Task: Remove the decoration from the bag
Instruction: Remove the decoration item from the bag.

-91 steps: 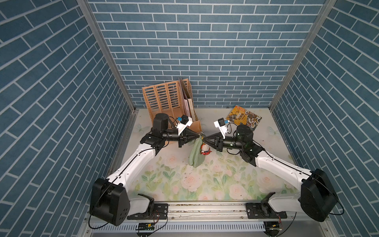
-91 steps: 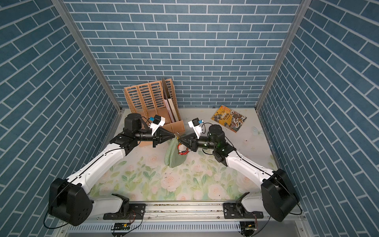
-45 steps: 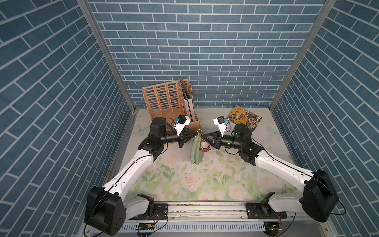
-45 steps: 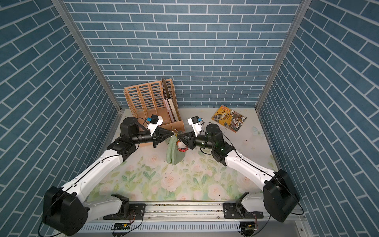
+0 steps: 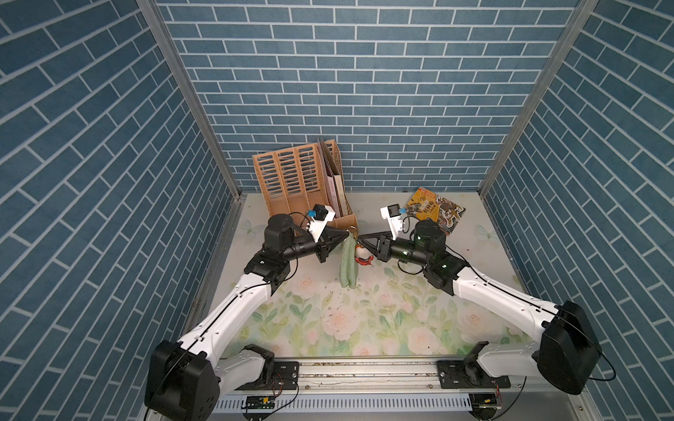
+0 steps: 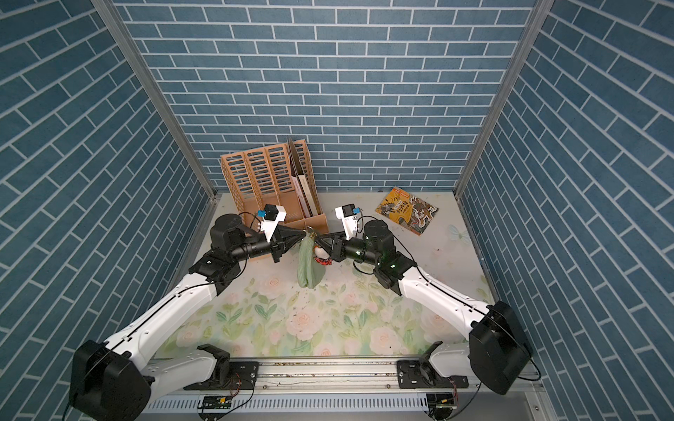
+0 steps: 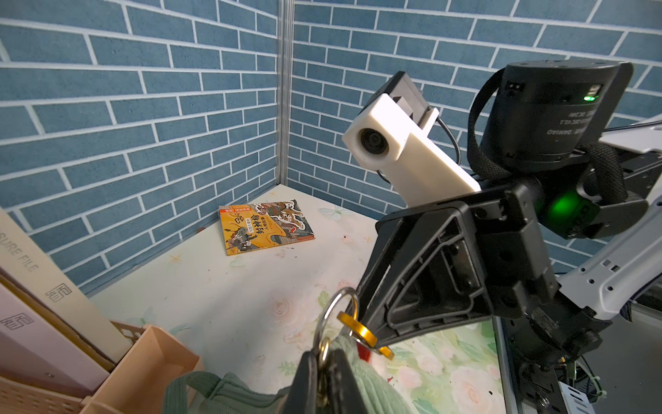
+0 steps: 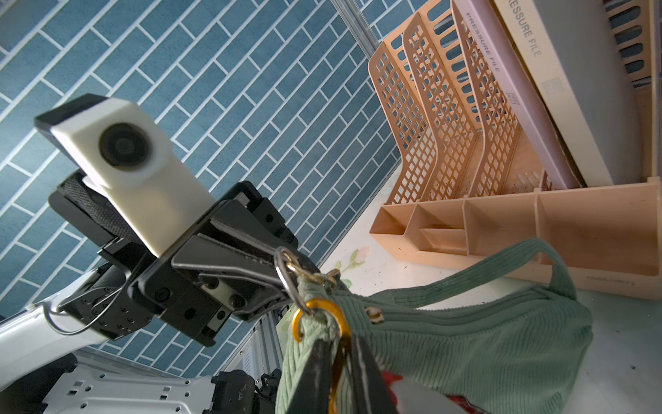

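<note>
The sage-green bag (image 5: 348, 266) (image 6: 308, 271) hangs in the air between my two grippers, its lower end near the table. My left gripper (image 5: 345, 236) (image 7: 324, 372) is shut on the small gold ring at the bag's top, just below a silver ring (image 7: 335, 312). My right gripper (image 5: 361, 240) (image 8: 338, 372) is closing on the gold clasp (image 8: 318, 319) (image 7: 358, 331) of the decoration (image 5: 362, 255) (image 6: 322, 257), which dangles white and red against the bag's right side. The two gripper tips almost touch.
A peach file rack (image 5: 302, 182) with folders stands at the back, just behind the grippers. A yellow illustrated booklet (image 5: 436, 209) lies at the back right. Blue brick walls close in three sides of the flowered table (image 5: 364, 320).
My left gripper has carried the bag slightly toward the back wall, and the bag now hangs narrower, more edge-on. Its grip is unchanged.
</note>
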